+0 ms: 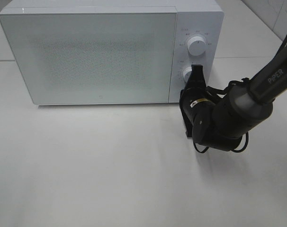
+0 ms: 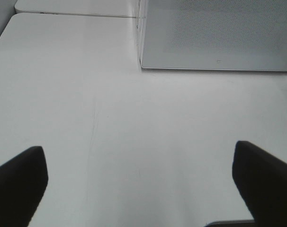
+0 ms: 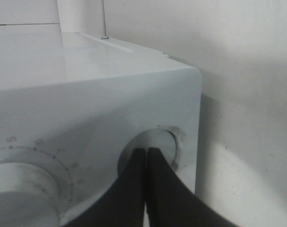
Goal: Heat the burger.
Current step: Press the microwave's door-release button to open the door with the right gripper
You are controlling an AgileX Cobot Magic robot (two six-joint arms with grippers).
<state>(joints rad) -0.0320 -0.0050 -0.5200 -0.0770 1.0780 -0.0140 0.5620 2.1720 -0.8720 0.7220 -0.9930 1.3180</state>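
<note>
The right gripper (image 1: 196,72), fingers pressed together, had its tips at the lower knob (image 1: 187,74) of the closed white microwave (image 1: 96,56), right of centre in the high view. The left gripper (image 2: 141,189) hung spread wide over the table (image 2: 134,118). The burger was hidden from me; I couldn't tell where it was.

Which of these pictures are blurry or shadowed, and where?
Exterior high view: soft, even light, a faint shadow under the right arm on the table. Left wrist view: the open jaws are dark blurs at the edges. Right wrist view: the nearer knob is out of focus; the shut jaws are a black silhouette.
</note>
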